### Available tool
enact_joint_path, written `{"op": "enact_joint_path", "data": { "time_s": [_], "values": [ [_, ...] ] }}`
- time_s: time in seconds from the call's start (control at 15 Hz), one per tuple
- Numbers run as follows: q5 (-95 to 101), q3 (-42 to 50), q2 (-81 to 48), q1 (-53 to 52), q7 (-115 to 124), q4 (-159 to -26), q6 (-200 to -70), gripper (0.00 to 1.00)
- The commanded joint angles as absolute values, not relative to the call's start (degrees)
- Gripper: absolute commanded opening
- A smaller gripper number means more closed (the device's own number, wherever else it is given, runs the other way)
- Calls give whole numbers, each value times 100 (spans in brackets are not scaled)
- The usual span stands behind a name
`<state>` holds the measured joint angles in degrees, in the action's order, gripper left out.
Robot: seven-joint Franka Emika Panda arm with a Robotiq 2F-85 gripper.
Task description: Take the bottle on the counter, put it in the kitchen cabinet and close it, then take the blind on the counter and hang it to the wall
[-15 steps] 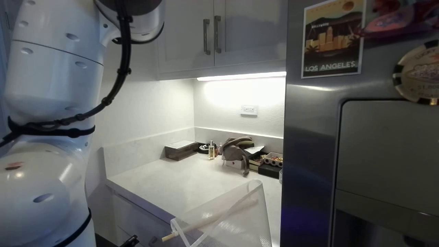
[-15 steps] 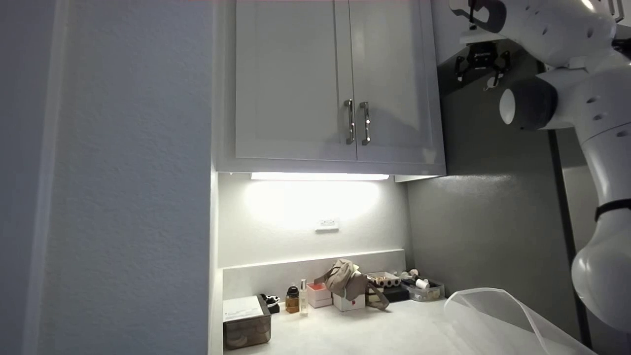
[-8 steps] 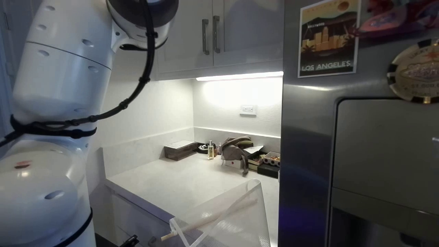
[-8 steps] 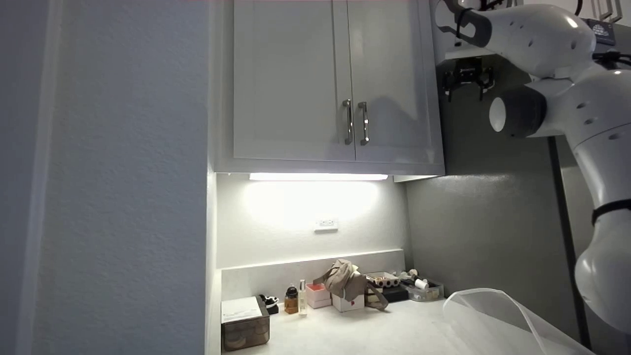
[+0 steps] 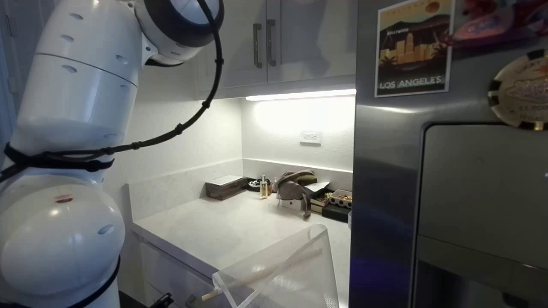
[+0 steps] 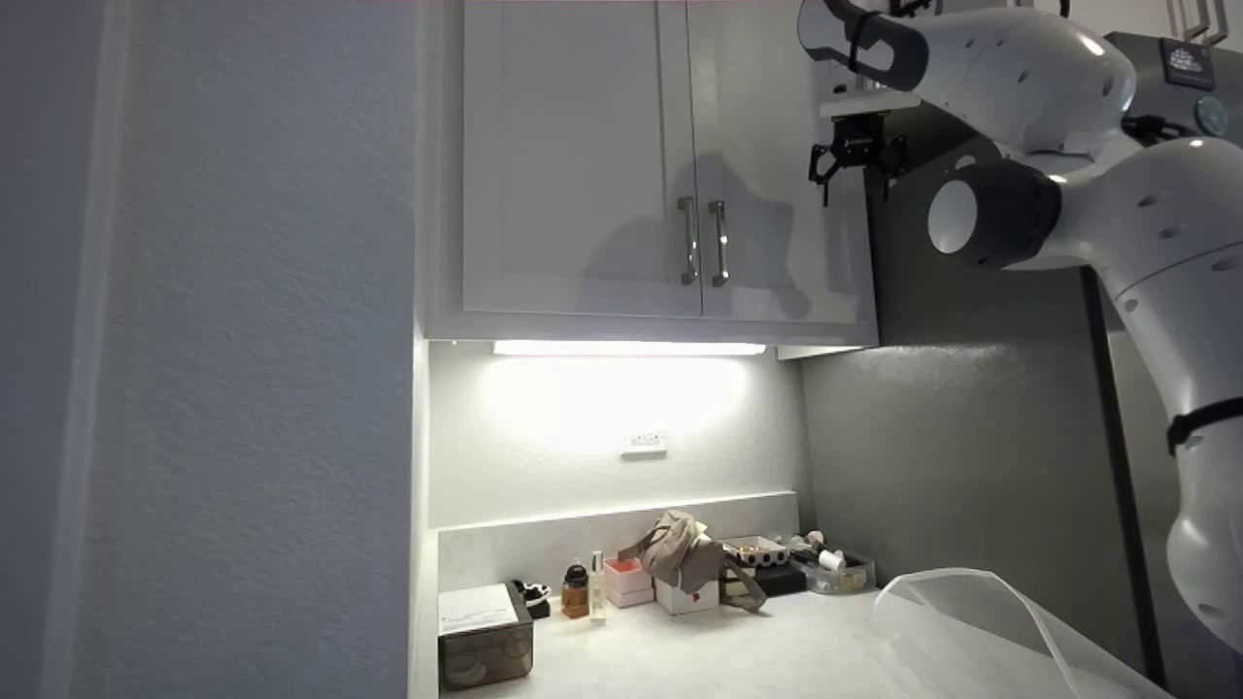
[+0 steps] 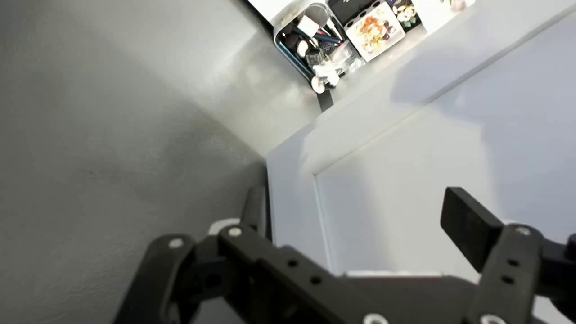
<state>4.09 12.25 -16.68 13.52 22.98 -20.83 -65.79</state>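
1. The amber-brown bottle [image 6: 575, 592], dark-capped and upright, stands on the table [image 5: 222, 233] along its back edge, toward the back corner away from the refrigerator [image 5: 387, 179].
2. Just beside it is a slim clear perfume bottle [image 6: 597, 590].
3. Nearer that back corner sits a smoky box [image 6: 486, 655] with a pale top.
4. Farther along the back edge come a pink box [image 6: 627, 581], a white box [image 6: 689, 597] under a taupe cloth bundle [image 6: 670, 553], then, at the refrigerator end, a polka-dot tray [image 6: 755, 550] and a clear bin of cosmetics [image 6: 845, 580].
5. The blind [image 5: 299, 278], sheer and off-white, lies loosely curled over the table's front corner by the refrigerator; a pale rod end [image 5: 212, 294] pokes out of it.
6. The kitchen cabinet [image 6: 573, 155] hangs above the back edge, both doors closed, its bar handles [image 6: 721, 243] side by side.
7. Beneath it, the wall [image 5: 274, 143] carries a white outlet plate [image 5: 310, 137].
8. The tool [image 6: 856, 199] points downward high above the table, well apart from bottle and blind; its fingers [image 7: 468, 225] are spread wide, only air between them.
9. In the wrist view, a cabinet door and the refrigerator's side fill the space beyond the fingers.
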Motion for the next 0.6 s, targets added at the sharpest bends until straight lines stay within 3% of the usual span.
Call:
{"op": "enact_joint_path", "data": {
  "time_s": [0.0, 0.27, 0.33, 0.53],
  "values": [
    [706, 1190, -1383, 833, 2322, -2540, -6239, 100],
    [380, 1117, -1418, 855, 2195, -2822, -5776, 100],
    [159, 1012, -1996, 1160, 2154, -1938, -5285, 100],
    [229, 1001, -2160, 1163, 2230, -1653, -5201, 100]
  ]
}}
